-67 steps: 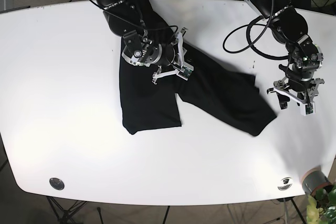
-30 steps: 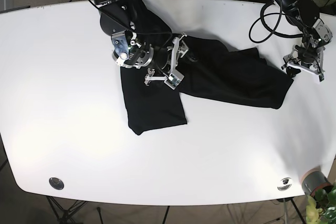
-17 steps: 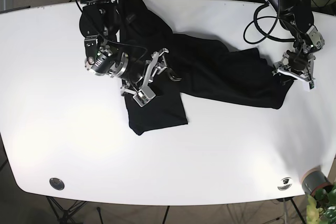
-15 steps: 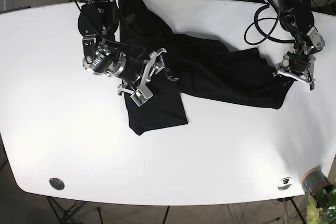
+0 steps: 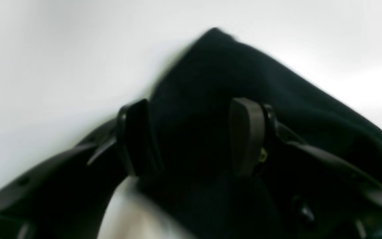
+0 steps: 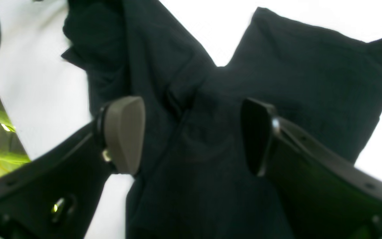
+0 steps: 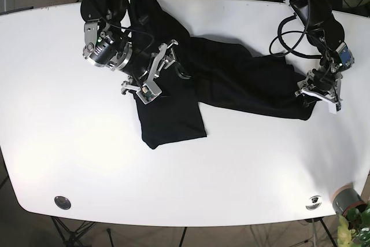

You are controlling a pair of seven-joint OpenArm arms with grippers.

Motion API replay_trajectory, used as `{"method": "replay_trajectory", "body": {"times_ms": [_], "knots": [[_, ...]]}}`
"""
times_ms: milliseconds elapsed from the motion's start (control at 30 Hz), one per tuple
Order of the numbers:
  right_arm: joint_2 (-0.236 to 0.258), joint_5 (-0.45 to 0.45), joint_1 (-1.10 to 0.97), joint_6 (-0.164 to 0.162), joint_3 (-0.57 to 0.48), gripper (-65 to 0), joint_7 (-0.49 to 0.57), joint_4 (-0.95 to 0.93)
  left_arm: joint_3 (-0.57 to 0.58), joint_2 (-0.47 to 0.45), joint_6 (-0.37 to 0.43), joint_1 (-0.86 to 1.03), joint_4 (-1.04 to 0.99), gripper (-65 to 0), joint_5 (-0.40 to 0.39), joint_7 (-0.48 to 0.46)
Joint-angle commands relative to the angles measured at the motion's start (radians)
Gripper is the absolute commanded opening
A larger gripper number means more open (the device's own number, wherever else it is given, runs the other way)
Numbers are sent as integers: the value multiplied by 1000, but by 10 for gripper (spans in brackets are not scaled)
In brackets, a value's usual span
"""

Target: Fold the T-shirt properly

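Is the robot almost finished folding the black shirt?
Not nearly. The T-shirt lies crumpled and spread out across the white table, with no neat fold yet. The left gripper straddles a corner of the cloth, jaws open. The right gripper hangs open over the shirt's other end. All the folding is left.

Readable text: none in any of the three views.
T-shirt [image 7: 231, 85]: plain black cloth, no print, label or brand that can be read.
Table [image 7: 243, 172]: plain white top, no markings that can be read.
Grippers and arms: no legible lettering or numbers; the wrist views are too blurred to show any.
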Motion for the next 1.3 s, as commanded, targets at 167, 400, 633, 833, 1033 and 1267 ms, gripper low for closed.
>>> {"method": "replay_trajectory", "body": {"times_ms": [167,400,633,833,1033,1267], "knots": [[-2,24,-54,5,110,-220,23,114,5,-22,0,36,-6,-411,8,42],[27,45,-121,5,105,-219,-103,128,5,-21,-2,36,3,-642,8,41],[27,79,-161,5,81,-219,-138,122,2,-18,-12,39,39,-650,2,41],[64,-19,-154,5,-85,-219,-134,85,5,-16,-68,56,79,-650,8,41],[26,-222,-161,5,-145,-220,-71,85,7,-16,-69,56,79,-650,8,41],[21,-374,-163,5,-143,-287,-14,70,5,-16,-71,62,77,-650,8,41]]}}
